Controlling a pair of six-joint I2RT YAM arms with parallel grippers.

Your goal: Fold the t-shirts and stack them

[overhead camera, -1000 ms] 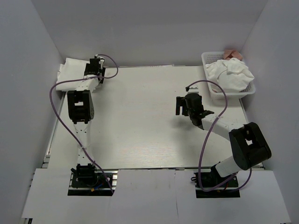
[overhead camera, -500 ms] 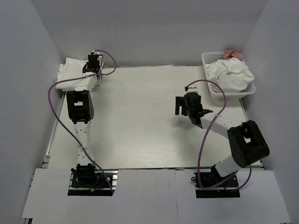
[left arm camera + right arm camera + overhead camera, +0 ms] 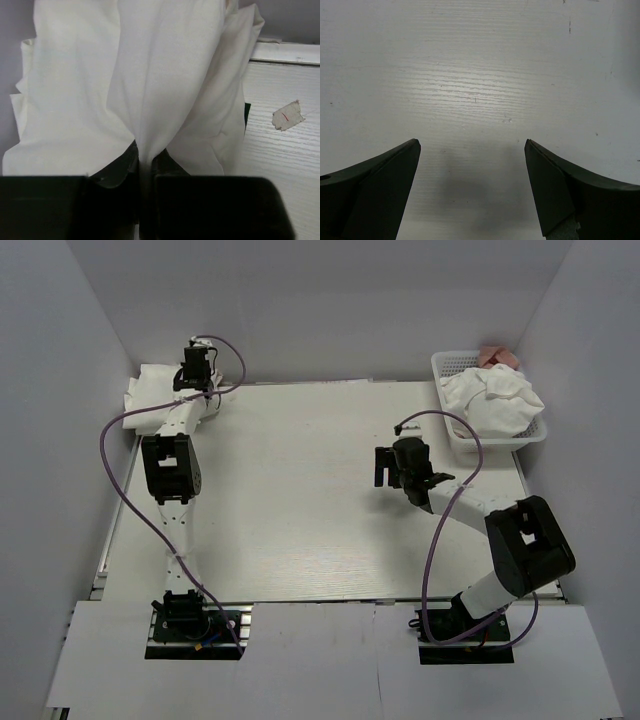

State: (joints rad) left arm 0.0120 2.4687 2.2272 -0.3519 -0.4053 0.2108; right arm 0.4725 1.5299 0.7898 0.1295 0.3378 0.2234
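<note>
- A raised fold of a white shirt (image 3: pixel 165 75) is pinched between the closed jaws of the left gripper (image 3: pixel 145 167).
- The shirt is spread at the far-left corner of the table (image 3: pixel 320 500), partly over its edge.
- The right gripper (image 3: pixel 472 150) is held over the table's right-centre, fingers spread wide, nothing between them.
- Crumpled shirts (image 3: pixel 495 400) are heaped in a basket (image 3: pixel 500 443) at the table's far-right corner.
- A pink item (image 3: pixel 498 355) is seen in the back of the basket.
- A tape scrap (image 3: pixel 288 115) is stuck to the table near the shirt.
</note>
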